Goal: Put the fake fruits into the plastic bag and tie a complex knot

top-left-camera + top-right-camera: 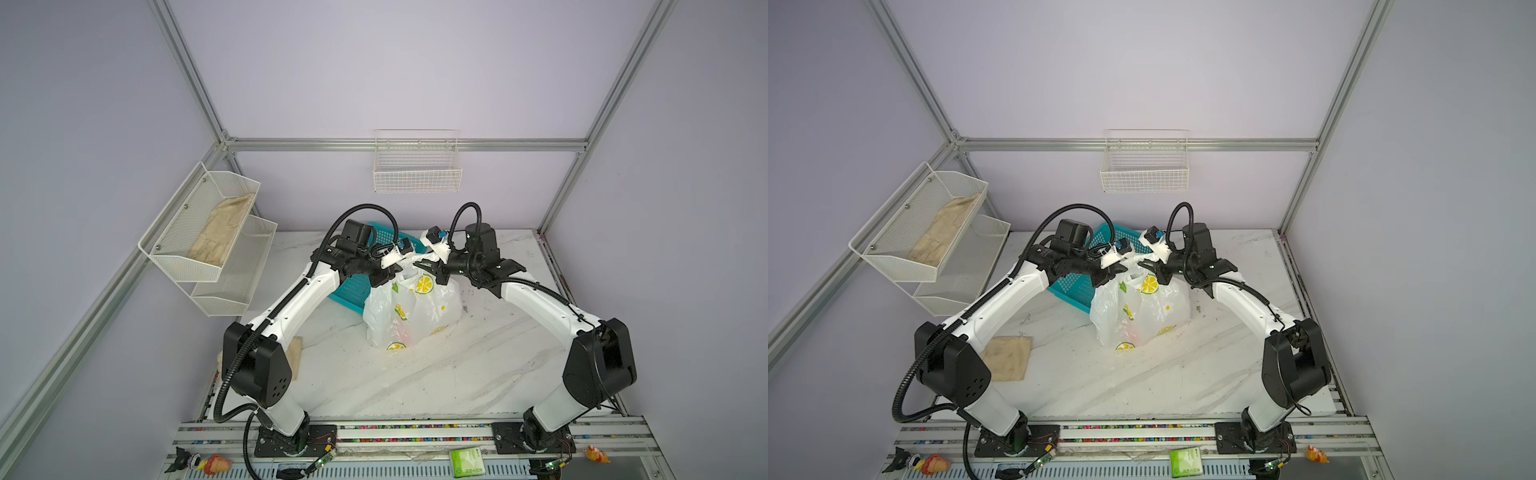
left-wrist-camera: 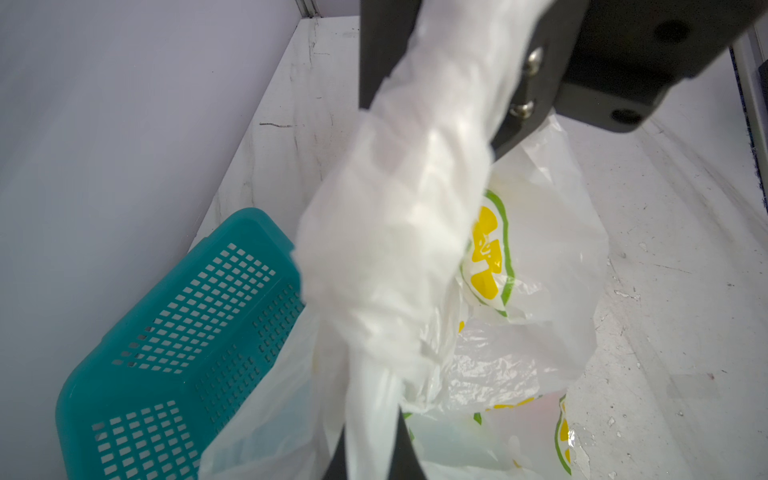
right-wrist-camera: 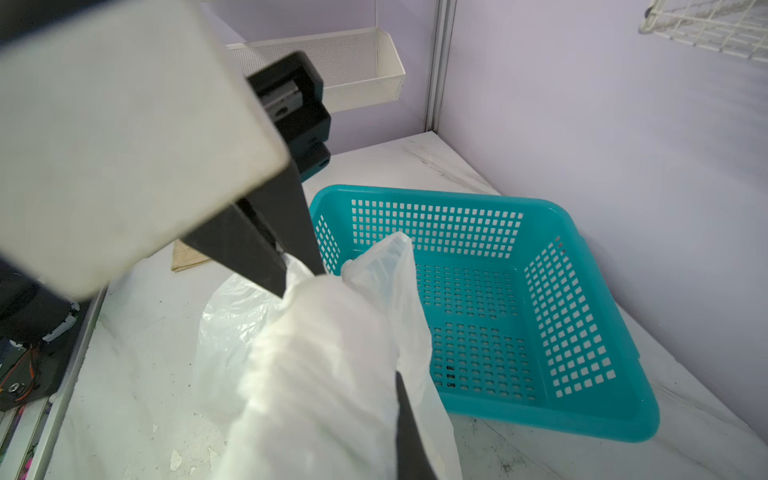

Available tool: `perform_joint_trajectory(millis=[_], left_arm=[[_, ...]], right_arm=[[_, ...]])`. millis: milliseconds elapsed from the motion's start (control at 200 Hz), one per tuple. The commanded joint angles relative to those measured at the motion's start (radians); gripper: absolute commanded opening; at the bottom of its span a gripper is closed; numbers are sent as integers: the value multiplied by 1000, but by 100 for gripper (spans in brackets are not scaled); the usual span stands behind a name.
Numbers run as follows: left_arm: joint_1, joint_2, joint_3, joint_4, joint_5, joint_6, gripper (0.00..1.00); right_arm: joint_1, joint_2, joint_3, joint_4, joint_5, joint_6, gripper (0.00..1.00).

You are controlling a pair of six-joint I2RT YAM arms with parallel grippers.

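Both arms meet over the middle of the table (image 1: 436, 374), and the bag (image 1: 411, 307) stands there, upright and bulging, its lemon prints showing in both top views. It sits just beside the teal basket (image 1: 353, 289), which lies behind it and to the left. The left gripper (image 1: 397, 270) is at the bag's top from the left, its jaws together and clamped on a twisted rope of film. The left wrist view shows that rope running down between the two black fingers (image 2: 409, 449) of the left gripper (image 2: 370, 440). The right gripper (image 1: 432, 270) comes in from the right, tip to tip with the left, jaws pinched tight on the bag's bunched top as well. In the right wrist view the film is draped thick over the right gripper (image 3: 374, 415), with only one dark finger (image 3: 409, 436) showing. The bag's neck is drawn up and gathered between the two tools while the body rests on the table. A pink tint (image 1: 1133, 332) shows through the film low in the bag, but the fruits' shapes cannot be made out. A beige cloth (image 1: 1007, 357) lies flat by the left arm's elbow, well apart from the bag.
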Motion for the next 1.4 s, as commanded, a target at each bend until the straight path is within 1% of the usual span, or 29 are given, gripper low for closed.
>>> perform_joint_trajectory(millis=[0, 265, 340, 445, 520, 600, 745, 835, 935, 1115, 1215, 1295, 1395], left_arm=[[-1, -28, 78, -32, -28, -10, 0], [0, -33, 128, -52, -38, -63, 0], [2, -33, 142, -52, -34, -80, 0], [3, -35, 147, -52, -13, -98, 0], [3, -36, 147, -50, 11, -113, 0], [3, -39, 149, -45, 34, -133, 0], [3, -40, 160, -35, 83, -189, 0], [3, -44, 148, -16, 112, -226, 0], [3, -54, 125, 22, 112, -264, 0], [3, -63, 111, 75, 75, -345, 0], [3, -67, 109, 103, 45, -393, 0], [3, -68, 107, 121, 46, -431, 0], [0, -72, 92, 141, 78, -469, 0]], right_arm=[[-2, -45, 25, -25, 59, -50, 2], [15, -23, 40, -63, 153, -83, 3], [18, -19, 41, -75, 188, -93, 4], [25, -17, 38, -68, 198, -93, 4], [35, -22, 29, -42, 216, -83, 4], [50, -28, 12, -9, 263, -78, 3], [67, -44, -25, 73, 320, -51, 0], [77, -63, -69, 169, 320, -7, 0], [91, -78, -109, 239, 314, 19, 0], [93, -99, -164, 270, 291, -1, 0], [93, -105, -177, 268, 258, -14, 0], [95, -100, -180, 270, 232, -7, 0], [99, -88, -190, 308, 235, 23, 0]])
